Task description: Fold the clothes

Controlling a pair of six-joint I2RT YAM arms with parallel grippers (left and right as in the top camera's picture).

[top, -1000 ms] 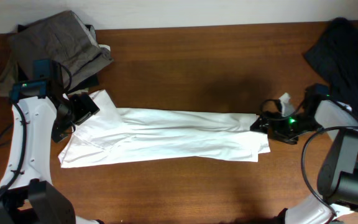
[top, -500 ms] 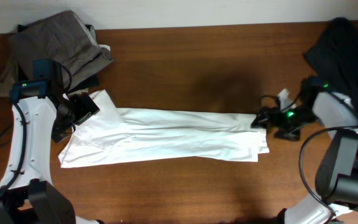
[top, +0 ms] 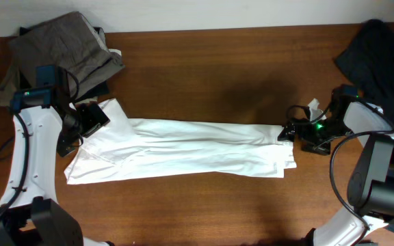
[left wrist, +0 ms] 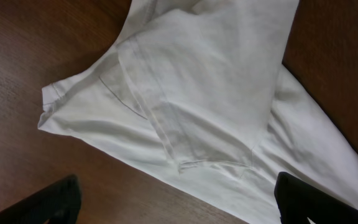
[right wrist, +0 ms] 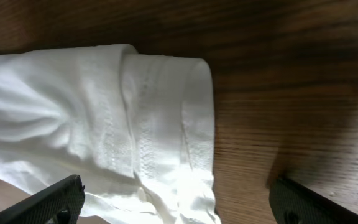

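White T-shirt (top: 183,150) lies as a long strip on the worktop (top: 204,68). Over its ends, left tool (left wrist: 178,199) and right tool (right wrist: 176,193) — both apart, holding nothing; fingertips (left wrist: 55,199) cut off by frame edges.

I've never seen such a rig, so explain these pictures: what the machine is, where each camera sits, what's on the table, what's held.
Two robot arms stand at a table. One picture looks down from above; the other two come from wrist cameras. A white T-shirt lies folded into a long strip. The left end effector is at its sleeve end, the right end effector at its hem end; both open, holding nothing. Grey-brown trousers and a dark garment lie at the far corners.
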